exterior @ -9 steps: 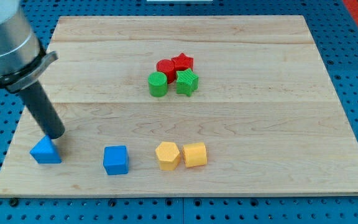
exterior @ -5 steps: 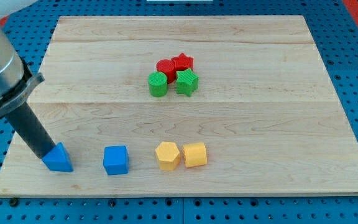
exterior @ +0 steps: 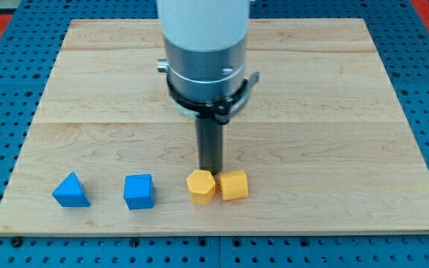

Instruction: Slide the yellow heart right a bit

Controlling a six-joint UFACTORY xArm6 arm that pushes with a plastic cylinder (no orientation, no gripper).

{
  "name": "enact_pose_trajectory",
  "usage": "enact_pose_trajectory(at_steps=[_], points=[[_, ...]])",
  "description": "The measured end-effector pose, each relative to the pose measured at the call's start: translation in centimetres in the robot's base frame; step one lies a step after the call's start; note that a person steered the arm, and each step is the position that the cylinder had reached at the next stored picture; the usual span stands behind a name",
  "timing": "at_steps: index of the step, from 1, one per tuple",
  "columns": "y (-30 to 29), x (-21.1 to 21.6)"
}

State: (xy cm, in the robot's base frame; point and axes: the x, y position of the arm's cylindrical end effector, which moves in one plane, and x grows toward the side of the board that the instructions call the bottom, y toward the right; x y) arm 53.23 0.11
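Note:
The yellow heart (exterior: 234,184) lies near the board's bottom edge, touching a yellow hexagonal block (exterior: 200,186) on its left. My tip (exterior: 211,170) stands just above the seam between the two yellow blocks, at or very near their upper edges. The wide arm body above the rod covers the middle of the board.
A blue cube (exterior: 138,191) lies left of the yellow pair and a blue triangle (exterior: 71,190) lies further left. The red and green blocks are hidden behind the arm. The wooden board (exterior: 348,149) rests on a blue pegboard.
The arm has swung from the blue triangle at the view's left to the middle, just above the yellow pair. The blue triangle ended up slightly right and lower. The yellow blocks have not moved.

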Motion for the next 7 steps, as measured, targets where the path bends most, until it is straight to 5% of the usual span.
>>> enact_pose_trajectory(at_steps=[2,4,6,7], points=[[8.3,-2.9],[7.6,8.2],[-0.8,4.8],[3.1,3.2]])
